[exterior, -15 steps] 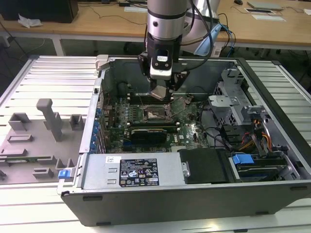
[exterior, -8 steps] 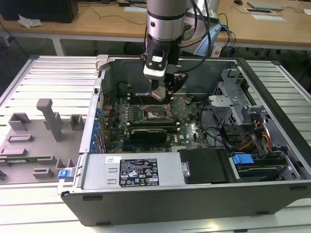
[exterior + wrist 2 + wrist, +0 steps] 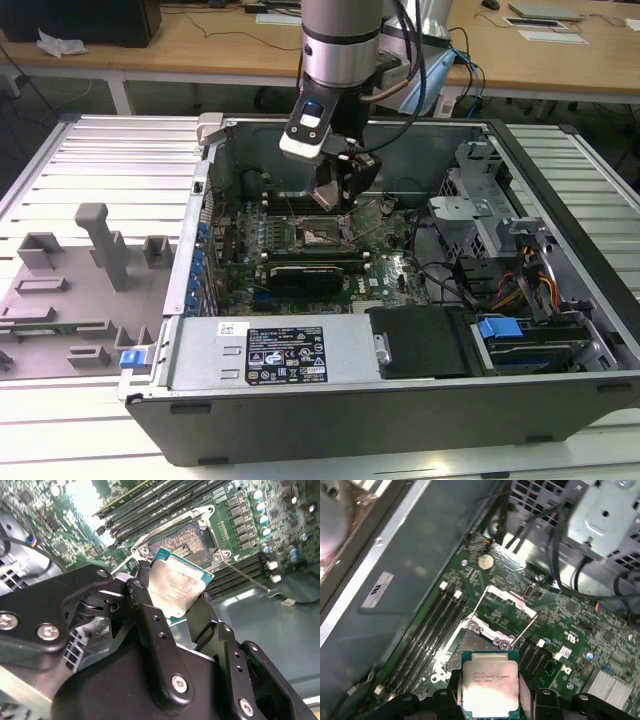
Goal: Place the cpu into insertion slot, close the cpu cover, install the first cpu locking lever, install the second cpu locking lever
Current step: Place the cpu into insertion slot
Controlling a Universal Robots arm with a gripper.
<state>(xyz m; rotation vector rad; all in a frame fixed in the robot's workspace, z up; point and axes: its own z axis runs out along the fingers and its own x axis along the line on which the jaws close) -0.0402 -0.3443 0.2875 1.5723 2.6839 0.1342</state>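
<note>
My gripper (image 3: 335, 200) hangs inside the open computer case, just above the insertion slot (image 3: 322, 238). It is shut on the cpu (image 3: 177, 587), a flat square chip with a pale silver top and green edge, held by two opposite sides between the black fingers (image 3: 145, 605). The cpu (image 3: 490, 682) is off the board and tilted, partly over the near edge of the insertion slot (image 3: 470, 645). The slot's tan contact field (image 3: 187, 542) lies bare. The cpu cover (image 3: 512, 599) stands flipped open on the slot's right side in the exterior view. A thin wire locking lever (image 3: 247, 578) sticks out beside the socket.
Long black memory slots (image 3: 427, 630) flank the socket on both sides. The case wall (image 3: 395, 570) and a drive cage with cables (image 3: 470, 200) stand close by. A power supply box (image 3: 300, 350) fills the case front. A grey fixture (image 3: 95, 260) lies at the exterior view's left.
</note>
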